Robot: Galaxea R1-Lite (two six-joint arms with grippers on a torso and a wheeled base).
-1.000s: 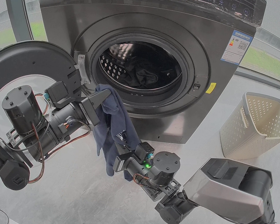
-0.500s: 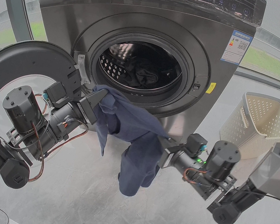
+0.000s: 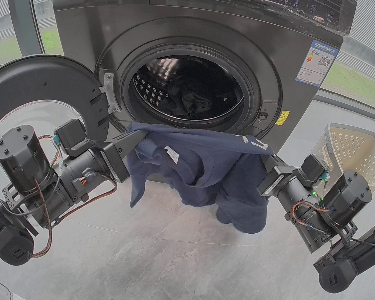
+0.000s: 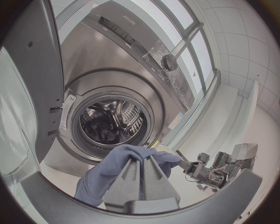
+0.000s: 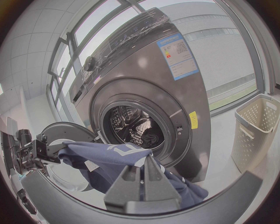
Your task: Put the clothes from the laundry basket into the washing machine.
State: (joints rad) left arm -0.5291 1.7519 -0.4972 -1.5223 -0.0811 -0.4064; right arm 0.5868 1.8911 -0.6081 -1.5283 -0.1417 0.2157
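Pinching shirt [image 3: 203, 169] ends tight, left gripper [image 3: 137, 135] and right gripper [image 3: 266, 158] held it stretched before washer [image 3: 205, 30] opening

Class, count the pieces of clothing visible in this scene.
2: a navy garment held between the left gripper and right gripper; dark clothing inside the drum. More may lie hidden.

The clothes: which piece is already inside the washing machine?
The black garment, lying in the drum. The navy garment hangs outside, stretched between the left pincer and the right pincer, each shut on it.
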